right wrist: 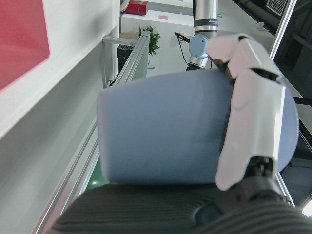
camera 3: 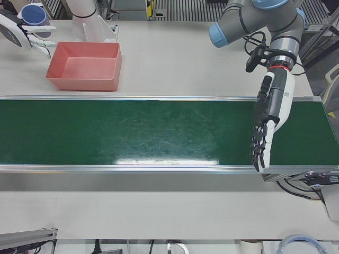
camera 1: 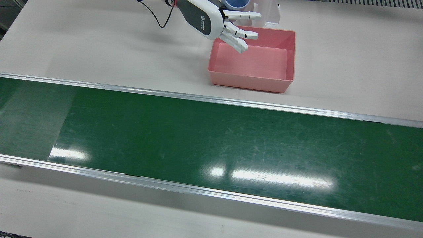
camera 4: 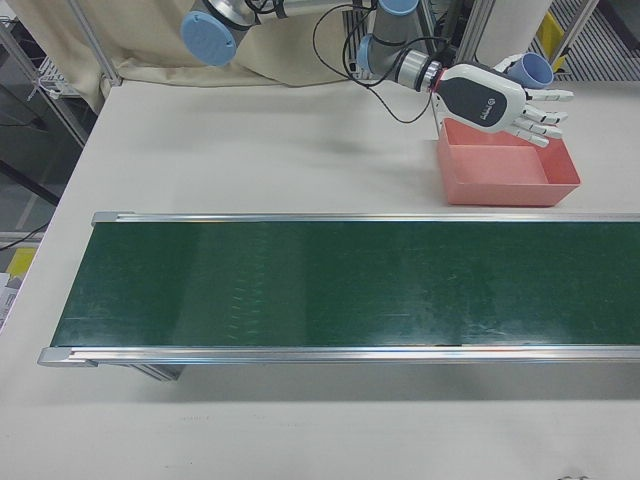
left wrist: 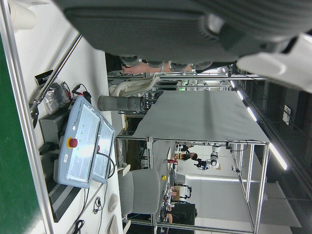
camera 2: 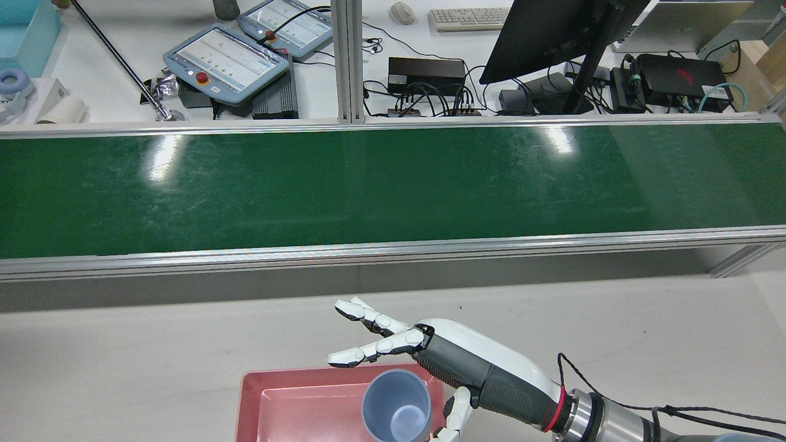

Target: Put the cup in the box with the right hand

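Hovering over the pink box (camera 2: 279, 405), the right hand (camera 2: 466, 368) held the blue cup (camera 2: 396, 406) upright against its palm, thumb pressed on its side, other fingers spread; pickup done, lowering and release remaining, left hand (camera 3: 267, 124) idle, fingers loosely extended.

The left hand (left wrist: 195, 29) fills the top edge — dark palm, pale fingers at right. A strip of green conveyor belt (left wrist: 12, 161) runs down the left, edged by an aluminium rail (left wrist: 27, 146). Beside it lie two teach pendants (left wrist: 85, 144) — red-buttoned — and a grey chair (left wrist: 141, 190).
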